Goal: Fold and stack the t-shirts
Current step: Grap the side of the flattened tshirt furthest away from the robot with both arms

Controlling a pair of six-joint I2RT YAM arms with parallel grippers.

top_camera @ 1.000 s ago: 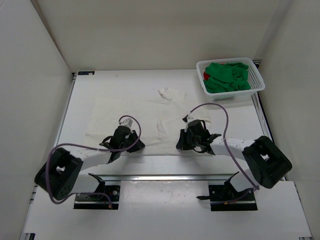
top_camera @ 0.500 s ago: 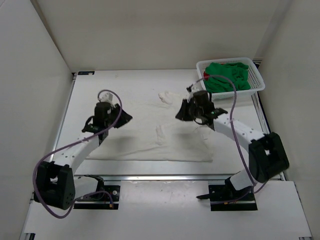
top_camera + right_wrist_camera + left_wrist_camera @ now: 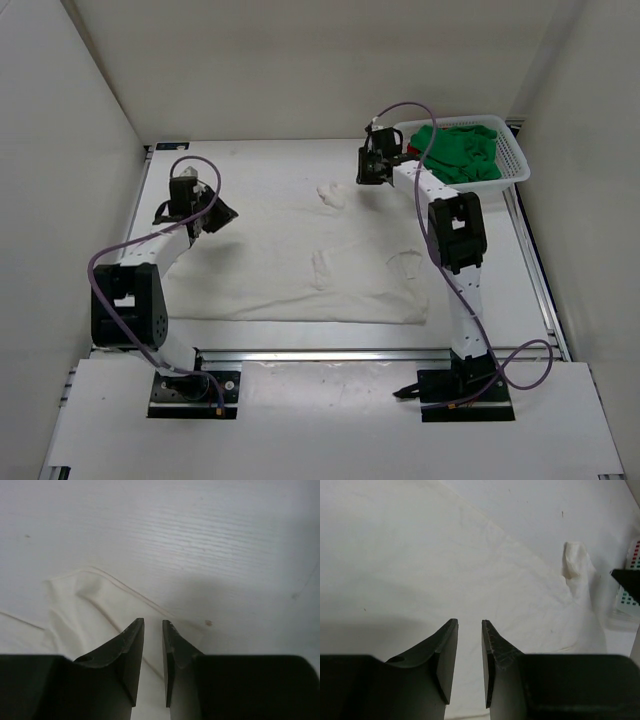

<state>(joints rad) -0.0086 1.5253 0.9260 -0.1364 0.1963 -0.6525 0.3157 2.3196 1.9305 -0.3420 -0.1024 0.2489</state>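
Cream-white t-shirt (image 3: 300, 250) lay flat, apparently mid-fold. Left gripper (image 3: 469, 625) and right gripper (image 3: 152, 625) stood slightly parted, holding nothing. Next fold would need edge grasps.

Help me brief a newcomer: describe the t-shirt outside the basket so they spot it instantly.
At the far right corner of the table sits a white mesh basket. Left of it, the cream-white t-shirt lies spread across the table's middle. Unlike the green t-shirt bunched in the basket, it is flat and nearly blends into the tabletop.
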